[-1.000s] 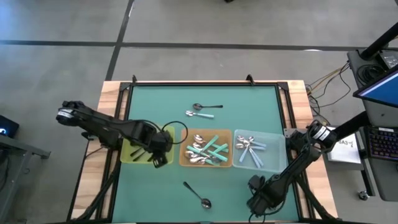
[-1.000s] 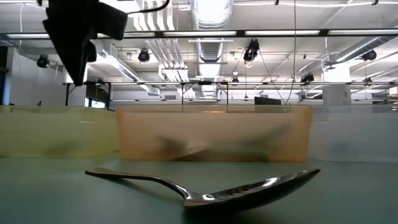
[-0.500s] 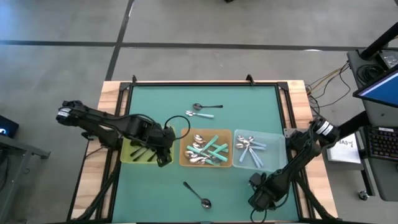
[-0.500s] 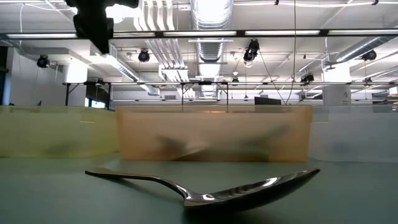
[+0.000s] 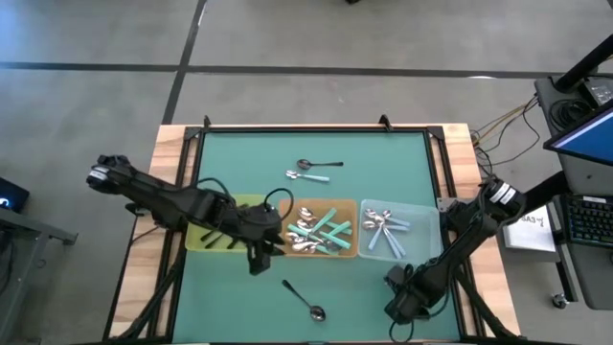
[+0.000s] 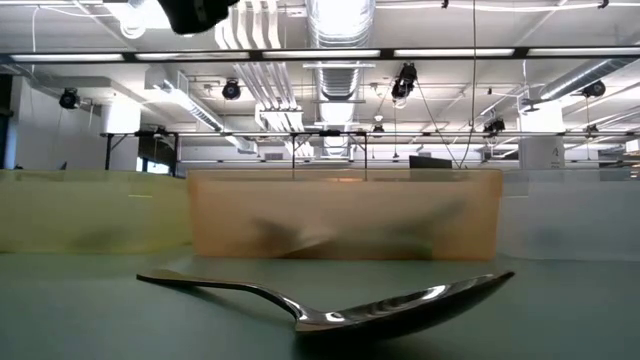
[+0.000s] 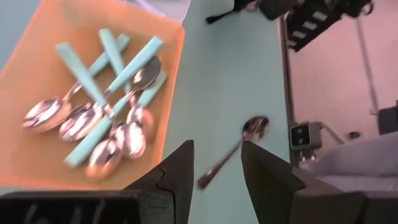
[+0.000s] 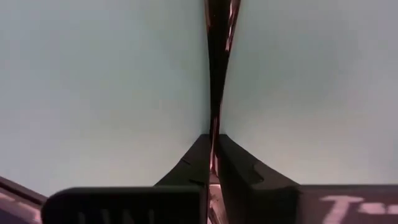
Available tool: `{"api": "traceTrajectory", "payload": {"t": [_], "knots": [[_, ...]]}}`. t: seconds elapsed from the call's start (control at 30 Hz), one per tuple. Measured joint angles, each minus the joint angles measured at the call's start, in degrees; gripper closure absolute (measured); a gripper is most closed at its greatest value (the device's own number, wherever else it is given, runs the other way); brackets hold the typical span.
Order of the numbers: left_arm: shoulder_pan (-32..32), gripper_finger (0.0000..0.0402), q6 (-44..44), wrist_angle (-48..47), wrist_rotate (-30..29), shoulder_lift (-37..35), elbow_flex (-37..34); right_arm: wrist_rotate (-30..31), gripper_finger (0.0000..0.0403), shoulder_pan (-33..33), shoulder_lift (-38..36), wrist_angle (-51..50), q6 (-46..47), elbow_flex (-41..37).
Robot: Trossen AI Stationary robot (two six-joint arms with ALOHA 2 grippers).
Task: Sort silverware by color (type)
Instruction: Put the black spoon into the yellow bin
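Now the left gripper (image 5: pixel 257 261) hangs with fingers spread and empty, at the near edge of the orange tray (image 5: pixel 283 247), above the green mat (image 5: pixel 239 163). A silver spoon (image 5: pixel 304 299) lies just ahead on the mat, its bowl glossy. Teal-handled spoons (image 7: pixel 99 118) crisscross in the orange tray. The right gripper (image 5: pixel 400 305), fingers pressed together, rests low at the table's near right.
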Motion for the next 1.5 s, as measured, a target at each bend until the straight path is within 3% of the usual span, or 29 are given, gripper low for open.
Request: {"api": "traceTrajectory", "payload": {"t": [0.13, 0.3, 0.47, 0.57, 0.8, 0.93, 1.07, 1.23, 1.5], "knots": [[-0.54, 0.0286, 0.43, 13.02, -0.19, 0.06, -6.76, 7.16, 0.0393, -0.09, -1.69, -4.44, -3.63, 4.1], [-0.54, 0.0286, -1.32, 37.14, -2.12, 0.1, -18.47, 28.37, 0.0393, -2.2, -3.66, -8.56, -7.26, 9.2], [-0.52, 0.0286, -4.49, 62.89, -7.75, 0.1, -29.32, 43.47, 0.0394, -5.21, -4.1, -8.68, -16.21, 14.18], [-0.52, 0.0286, -4.39, 72.73, -11.62, 0.1, -33.44, 50.99, 0.0394, -7.78, -4.35, -8.82, -22.76, 17.3], [-0.45, 0.0286, -4.19, 75.61, -18.29, 0.1, -35.18, 53.98, 0.0394, -15.1, -4.35, -8.39, -38.3, 23.32], [-0.5, 0.0286, 0.65, 75.43, -19.62, 0.1, -33.52, 53.38, 0.0394, -18.77, -4.35, -6.65, -46.51, 25.65], [-0.47, 0.0286, 6.57, 74.15, -26.53, 0.1, -30.95, 53.74, 0.0394, -22.54, -4.35, -1.33, -55.27, 26.99], [-0.47, 0.0286, 13.12, 72.09, -32.87, 0.08, -28.24, 53.37, 0.0394, -25.26, -4.35, 2.57, -61.74, 28.12], [0.36, 0.0286, 15.77, 71.68, -36.23, 0.06, -27.36, 53.37, 0.0394, -26.99, -4.35, 7.8, -68.45, 28.14]]}}
